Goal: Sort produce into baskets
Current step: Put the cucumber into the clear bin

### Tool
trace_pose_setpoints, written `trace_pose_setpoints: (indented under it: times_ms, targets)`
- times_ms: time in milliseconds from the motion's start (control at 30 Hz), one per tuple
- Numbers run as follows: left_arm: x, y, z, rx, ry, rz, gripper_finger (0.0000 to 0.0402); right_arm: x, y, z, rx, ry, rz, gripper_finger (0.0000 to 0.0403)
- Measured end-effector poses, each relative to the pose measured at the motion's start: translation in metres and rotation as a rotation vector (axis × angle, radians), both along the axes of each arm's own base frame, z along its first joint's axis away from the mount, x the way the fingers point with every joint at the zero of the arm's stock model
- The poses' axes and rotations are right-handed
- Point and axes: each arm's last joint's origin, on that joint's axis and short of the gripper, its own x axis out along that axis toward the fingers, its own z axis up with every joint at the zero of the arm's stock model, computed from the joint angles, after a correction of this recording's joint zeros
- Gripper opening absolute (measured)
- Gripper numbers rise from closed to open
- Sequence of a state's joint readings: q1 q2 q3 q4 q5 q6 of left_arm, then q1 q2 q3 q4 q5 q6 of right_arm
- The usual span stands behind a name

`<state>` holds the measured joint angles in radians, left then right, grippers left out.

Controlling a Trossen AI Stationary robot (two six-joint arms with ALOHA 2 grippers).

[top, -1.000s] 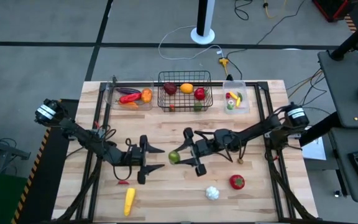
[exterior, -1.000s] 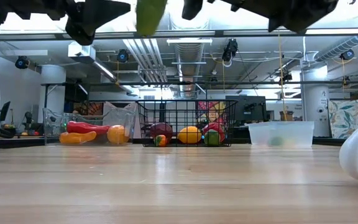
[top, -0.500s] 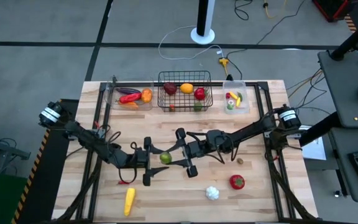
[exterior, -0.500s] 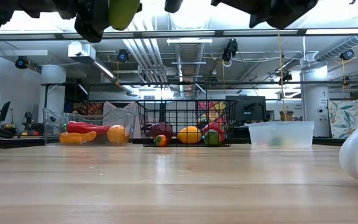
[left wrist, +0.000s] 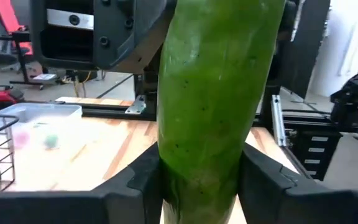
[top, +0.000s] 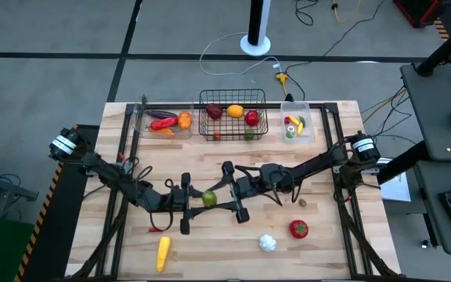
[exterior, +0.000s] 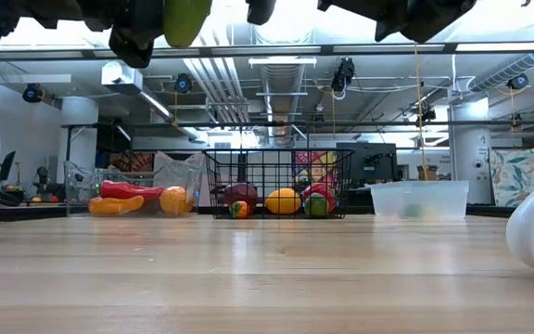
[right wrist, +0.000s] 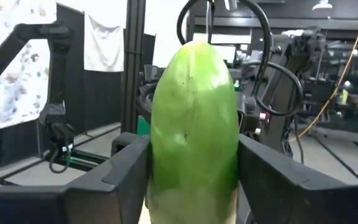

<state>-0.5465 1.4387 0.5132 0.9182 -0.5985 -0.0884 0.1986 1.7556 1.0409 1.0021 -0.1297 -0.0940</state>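
Worktop (top: 210, 168): pale wood, with both arms meeting near its middle.
Cucumber (top: 208, 199): green, held in the air between the two arms.
Left end effector (top: 197, 202): fingers clamped on the cucumber.
Right end effector (top: 219, 193): fingers also pressed against the cucumber's sides.
Wire basket (top: 233, 114): at the far edge, holding several fruits.
Garlic (top: 267, 243): on the near side, beside a tomato (top: 298, 229).
Corn (top: 163, 252): near the front left.

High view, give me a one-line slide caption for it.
Mid-table handover: left gripper and right gripper both clamp the green cucumber, with the wire basket beyond.
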Motion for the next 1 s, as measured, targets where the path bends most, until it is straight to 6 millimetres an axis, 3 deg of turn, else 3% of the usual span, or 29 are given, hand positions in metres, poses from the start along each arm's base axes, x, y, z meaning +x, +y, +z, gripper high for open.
trace_pose_setpoints:
  times_ms: [333,600,833,1000]
  targets:
    - [-0.001,0.002,-0.001,-0.042,0.008,0.052,0.0148,-0.005,-0.003,0.005,0.003,0.122,-0.065,0.0286]
    - [-0.011,0.012,0.006,-0.094,0.065,0.213,0.0146,-0.03,-0.013,0.034,-0.015,0.282,-0.236,0.0297]
    - [-0.017,0.03,0.034,-0.068,0.192,0.418,0.0146,-0.055,-0.022,0.05,0.004,0.41,-0.378,0.0287]
    - [-0.02,0.059,0.062,-0.02,0.386,0.589,0.0146,-0.058,-0.023,0.05,0.006,0.436,-0.381,0.0286]
